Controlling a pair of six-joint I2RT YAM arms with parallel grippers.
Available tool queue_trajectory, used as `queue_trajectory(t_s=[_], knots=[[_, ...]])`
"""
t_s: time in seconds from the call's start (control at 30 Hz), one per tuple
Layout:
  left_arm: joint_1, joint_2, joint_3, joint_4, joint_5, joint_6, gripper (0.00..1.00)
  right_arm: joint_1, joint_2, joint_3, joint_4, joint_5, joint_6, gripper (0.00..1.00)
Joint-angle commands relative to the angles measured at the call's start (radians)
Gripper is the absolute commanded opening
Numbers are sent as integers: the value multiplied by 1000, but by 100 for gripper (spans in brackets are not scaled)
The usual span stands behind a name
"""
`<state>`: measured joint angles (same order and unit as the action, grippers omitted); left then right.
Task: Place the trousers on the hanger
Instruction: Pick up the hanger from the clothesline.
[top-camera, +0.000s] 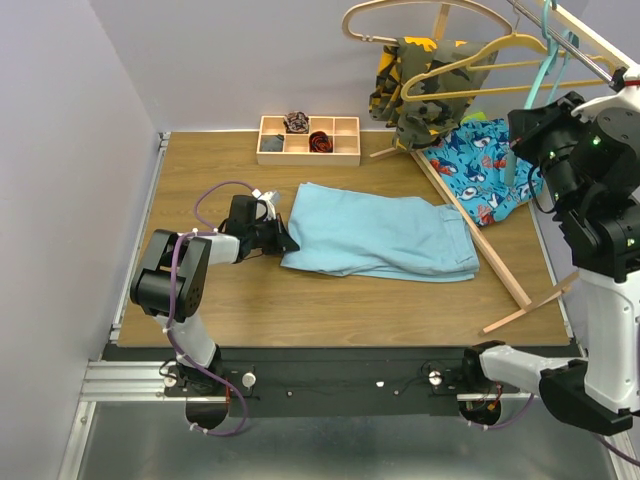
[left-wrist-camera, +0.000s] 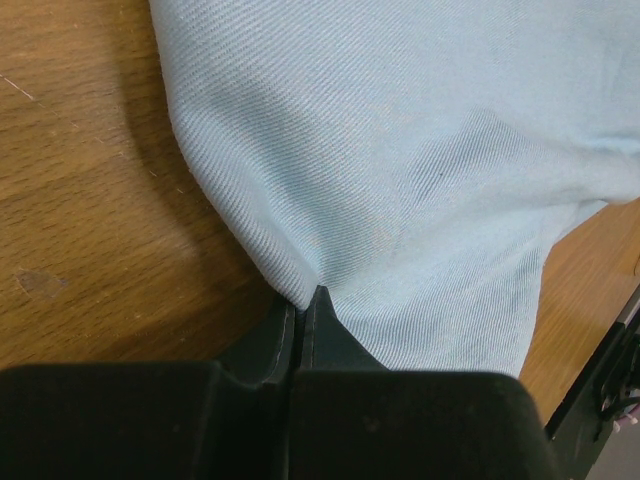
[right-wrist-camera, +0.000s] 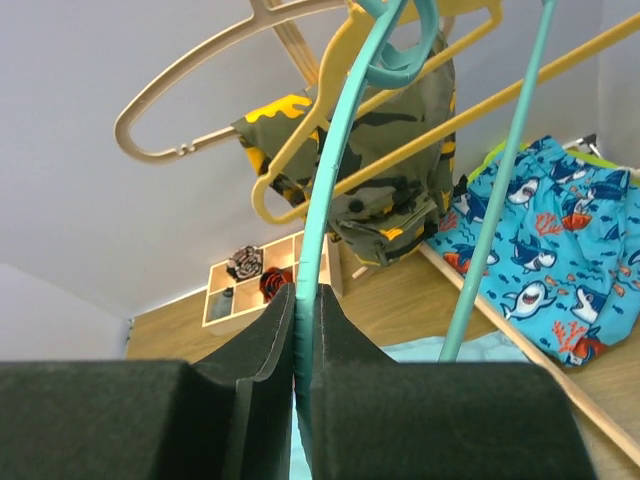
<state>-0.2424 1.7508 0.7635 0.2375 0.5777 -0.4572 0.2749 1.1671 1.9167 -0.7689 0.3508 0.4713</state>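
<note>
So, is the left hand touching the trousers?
Touching. In the left wrist view the left hand is shut on the edge of the trousers, with no gap visible.

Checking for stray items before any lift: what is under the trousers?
The trousers lie flat on the wooden table, bare wood showing around them. The left claw pinches their left edge. Anything beneath the cloth itself is covered and cannot be seen.
</note>
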Motion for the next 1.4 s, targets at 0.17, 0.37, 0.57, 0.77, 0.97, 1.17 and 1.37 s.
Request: queue_trajectory(t_s=[0.17, 0.37, 0.57, 0.77, 0.97, 1.17, 1.37], knots=[[-29, 44, -3, -47, -6, 9, 0, 1, -127, -96, -181, -59, 85, 1], [-31, 41, 0, -50, -4, 11, 0, 1, -201, -218, -236, -108, 138, 1], [-31, 36, 3, -58, -6, 14, 0, 1, -242, -289, -239, -185, 155, 1], [-31, 24, 2, -63, -19, 18, 0, 1, -285, -366, -251, -245, 182, 1], [-31, 19, 7, -70, -25, 23, 0, 1, -328, -381, -277, -259, 187, 1], [-31, 27, 10, -69, -21, 20, 0, 0, -345, -401, -250, -423, 139, 1], [-31, 19, 7, -70, -25, 20, 0, 1, -380, -541, -172, -546, 142, 1]])
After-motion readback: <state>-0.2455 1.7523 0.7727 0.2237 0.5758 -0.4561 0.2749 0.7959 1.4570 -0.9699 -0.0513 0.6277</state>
